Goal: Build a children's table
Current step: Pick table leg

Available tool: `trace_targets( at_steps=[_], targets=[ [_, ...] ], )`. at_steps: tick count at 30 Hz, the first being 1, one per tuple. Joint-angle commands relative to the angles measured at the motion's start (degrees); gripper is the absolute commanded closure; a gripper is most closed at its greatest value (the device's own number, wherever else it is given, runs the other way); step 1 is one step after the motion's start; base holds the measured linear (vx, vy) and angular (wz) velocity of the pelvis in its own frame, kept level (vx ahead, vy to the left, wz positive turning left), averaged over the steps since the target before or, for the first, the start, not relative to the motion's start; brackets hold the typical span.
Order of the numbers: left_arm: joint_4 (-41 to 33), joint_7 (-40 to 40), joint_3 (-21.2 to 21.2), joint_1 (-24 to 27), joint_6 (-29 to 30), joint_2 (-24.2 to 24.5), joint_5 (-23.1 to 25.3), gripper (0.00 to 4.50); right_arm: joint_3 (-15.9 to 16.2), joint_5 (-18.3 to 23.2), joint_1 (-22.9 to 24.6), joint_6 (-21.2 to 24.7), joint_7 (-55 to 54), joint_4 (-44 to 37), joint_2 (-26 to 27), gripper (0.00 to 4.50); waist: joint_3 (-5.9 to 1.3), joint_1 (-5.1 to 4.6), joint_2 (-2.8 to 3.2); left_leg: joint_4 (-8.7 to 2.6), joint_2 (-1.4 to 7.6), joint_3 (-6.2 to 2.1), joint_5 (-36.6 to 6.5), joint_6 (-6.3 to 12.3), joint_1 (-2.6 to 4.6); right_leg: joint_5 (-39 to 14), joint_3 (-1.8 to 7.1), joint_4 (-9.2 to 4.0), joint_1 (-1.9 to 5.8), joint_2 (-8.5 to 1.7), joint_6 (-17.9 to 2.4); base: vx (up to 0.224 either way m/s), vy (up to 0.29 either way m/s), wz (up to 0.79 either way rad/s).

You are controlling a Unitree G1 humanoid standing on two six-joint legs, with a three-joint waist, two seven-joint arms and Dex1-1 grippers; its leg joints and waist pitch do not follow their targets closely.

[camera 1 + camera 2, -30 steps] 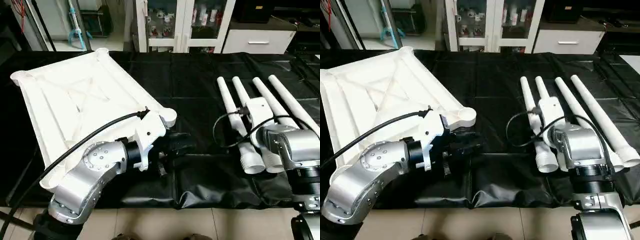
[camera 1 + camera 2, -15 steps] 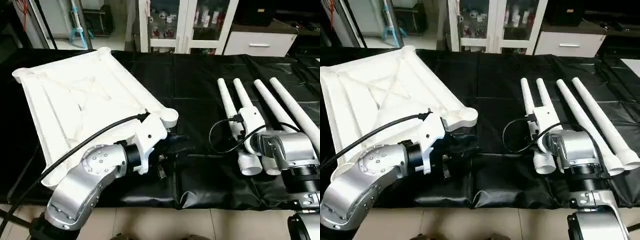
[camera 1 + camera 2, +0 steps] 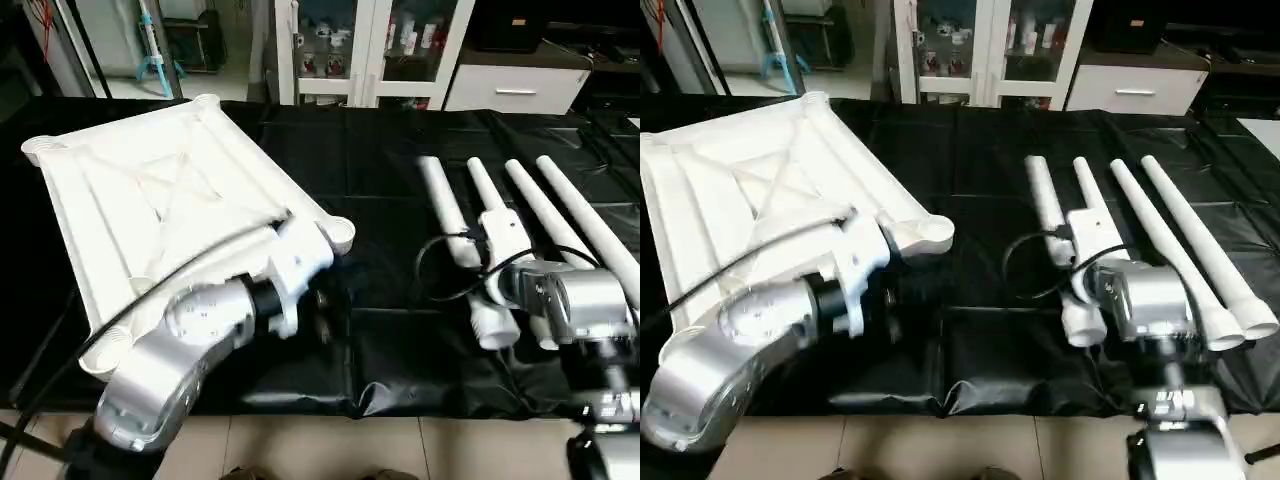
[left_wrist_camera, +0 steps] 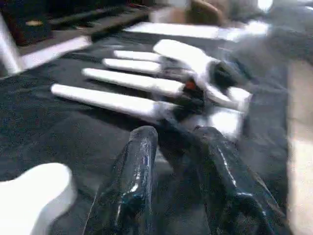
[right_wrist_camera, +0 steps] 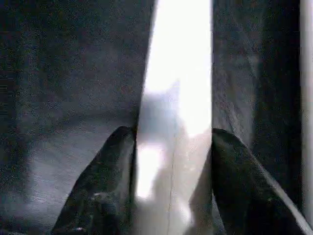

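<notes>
Right end effector pinches the innermost leg near its thick end; the grip sits off-centre, so the leg could swing or slip on lifting. Versus a second ago, that leg now splays away from the other three. Left end effector, partly spread and empty, hovers beside the tabletop on the bench.
</notes>
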Motion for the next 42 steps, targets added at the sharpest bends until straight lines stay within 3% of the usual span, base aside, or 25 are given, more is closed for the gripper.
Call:
trace_targets(
  at_steps=[1, 2, 3, 5, 6, 7, 10, 12, 13, 14, 15, 16, 17, 22, 28, 35, 42],
  targets=[
    [1.39, 3.28, 3.94, -1.65, 1.38, -1.59, -1.26, 2.72, -1.14, 0.95, -0.26, -1.81, -0.56, -5.90, 0.41, 2.51, -3.78, 0.28, -0.81, -3.94, 2.05, -0.33, -2.28, 0.23, 0.11, -5.10, 1.98, -3.90, 3.26, -3.22, -12.46, 0.000, 0.000, 0.00],
    [2.52, 5.28, 7.74, -4.08, 3.19, -4.22, -4.57, 2.66, 0.49, -0.13, -0.21, -5.96, -0.98, -10.42, 0.80, 2.62, -3.80, 0.33, -0.77, -3.89, 2.09, -0.27, -2.43, 0.14, 0.27, -5.13, 2.03, -3.98, 3.13, -3.20, -12.47, 0.000, 0.000, 0.00],
    [2.52, 5.28, 7.74, -4.08, 3.19, -4.22, -4.57, 2.47, 0.49, -0.13, -0.21, -5.96, -0.98, -10.42, 0.80, 2.65, -3.92, 0.58, -0.57, -3.81, 2.08, -0.29, -2.22, -0.10, 0.39, -4.46, 2.03, -3.86, 3.06, -3.24, -12.60, 0.000, 0.000, 0.00],
    [3.68, 7.38, 11.46, -7.20, 5.81, -7.22, -8.88, 2.33, 4.72, -3.72, 0.12, -12.00, -1.35, -14.19, -0.42, 2.67, -3.89, 0.76, -0.61, -3.80, 2.11, -0.33, -1.64, -0.34, 0.36, -3.35, 1.95, -3.67, 3.00, -3.23, -12.73, 0.000, 0.000, 0.00],
    [5.50, 9.87, 14.32, -10.58, 8.12, -10.27, -12.28, 2.25, 9.20, -7.89, 0.71, -18.37, -1.39, -16.29, -2.19, 2.68, -3.91, 0.72, -0.70, -3.78, 2.06, -0.31, -1.69, -0.35, 0.38, -2.53, 2.03, -3.67, 3.06, -3.22, -13.15, 0.000, 0.000, 0.00],
    [6.41, 10.98, 15.35, -11.95, 8.98, -11.51, -13.38, 2.25, 10.64, -9.21, 0.98, -20.70, -1.21, -17.00, -2.75, 2.68, -3.92, 0.74, -0.85, -3.73, 2.08, -0.30, -1.72, -0.44, 0.30, -2.42, 1.99, -3.63, 3.10, -3.24, -13.36, 0.000, 0.000, 0.00],
    [9.73, 14.14, 18.03, -15.39, 9.74, -14.51, -15.29, 1.85, 11.09, -9.84, 1.16, -23.84, -1.51, -18.35, -2.18, 2.69, -3.80, 1.08, -0.97, -3.64, 1.83, -0.23, -2.51, 0.42, 0.13, -3.26, 2.13, -3.81, 3.15, -3.17, -12.64, 0.000, 0.000, 0.00],
    [16.51, 18.01, 22.42, -21.89, 9.43, -18.20, -18.22, 1.72, 13.04, -12.62, 1.38, -30.29, -2.61, -20.07, -2.85, 2.69, -4.00, 1.13, -0.96, -3.49, 1.77, -0.31, -1.77, 1.16, 0.18, -2.24, 2.12, -3.73, 3.17, -3.09, -12.19, 0.000, 0.000, 0.00],
    [16.51, 18.01, 22.42, -21.89, 9.43, -18.20, -18.22, 1.72, 13.04, -12.62, 1.38, -30.29, -2.61, -20.07, -2.85, 2.69, -3.99, 1.27, -0.95, -3.40, 1.59, -0.22, -1.52, 1.15, 0.28, -1.95, 2.10, -3.88, 3.05, -2.95, -12.14, 0.000, 0.000, 0.00],
    [16.51, 18.01, 22.42, -21.89, 9.43, -18.20, -18.22, 1.69, 13.04, -12.62, 1.38, -30.29, -2.61, -20.07, -2.85, 2.69, -4.11, 1.30, -1.18, -3.46, 1.71, -0.47, -1.02, 1.69, 0.08, -0.72, 2.07, -3.59, 3.47, -3.08, -12.20, 0.000, 0.000, 0.00],
    [20.92, 21.31, 27.01, -26.96, 10.73, -20.19, -22.28, 1.68, 15.15, -16.28, 1.56, -36.09, -4.43, -20.98, -4.16, 2.69, -4.02, 1.33, -0.87, -3.44, 1.76, -0.49, -0.60, 1.94, -0.14, 0.07, 2.06, -3.44, 3.46, -3.19, -12.35, 0.000, 0.000, 0.00],
    [21.95, 22.29, 28.36, -28.40, 11.17, -20.65, -23.41, 1.68, 15.71, -17.51, 1.69, -38.06, -5.02, -21.12, -4.54, 2.69, -4.35, 1.25, -1.02, -3.14, 1.45, -0.35, -0.28, 1.53, 0.23, 1.04, 1.97, -3.49, 3.33, -2.79, -12.44, 0.000, 0.000, 0.00],
    [23.36, 23.34, 30.11, -30.37, 11.88, -21.12, -25.12, 1.68, 16.18, -18.71, 1.92, -40.04, -5.74, -21.47, -4.74, 2.69, -4.25, 1.26, -1.15, -3.14, 1.33, -0.36, -0.22, 1.65, -0.04, 1.58, 1.97, -3.46, 3.47, -2.92, -12.62, 0.000, 0.000, 0.00],
    [26.60, 24.77, 32.86, -33.95, 12.68, -21.31, -28.01, 1.68, 16.07, -21.05, 2.84, -44.44, -7.64, -22.42, -4.72, 2.69, -4.06, 1.17, -1.05, -3.20, 1.46, -0.38, -1.95, 3.04, -0.03, -0.15, 1.89, -3.56, 3.32, -2.85, -12.31, 0.000, 0.000, 0.00],
    [27.54, 26.75, 35.28, -35.39, 13.04, -22.72, -31.40, 1.68, 16.78, -22.84, 3.51, -46.54, -7.80, -22.12, -4.87, 2.69, -4.06, 0.98, -1.02, -3.28, 1.52, -0.46, -3.69, 2.75, -0.03, -1.57, 1.82, -3.74, 3.40, -2.77, -12.15, 0.000, 0.000, 0.00],
    [27.56, 27.00, 34.84, -35.49, 12.82, -23.22, -32.93, 1.68, 18.05, -24.90, 3.70, -48.54, -6.63, -21.23, -5.11, 2.69, -4.07, 0.88, -0.85, -3.19, 1.52, -0.48, -3.12, 3.57, -0.08, -0.70, 1.81, -3.62, 3.40, -2.78, -12.32, 0.000, 0.000, 0.00],
    [27.56, 27.53, 34.10, -34.88, 12.76, -22.63, -32.99, 1.68, 18.33, -26.22, 3.69, -49.52, -6.08, -20.64, -4.93, 2.69, -4.09, 0.61, -1.05, -3.17, 1.53, -0.47, -3.09, 3.82, -0.11, -0.32, 1.80, -3.59, 3.48, -2.79, -12.66, 0.000, 0.000, 0.00]
  ],
)
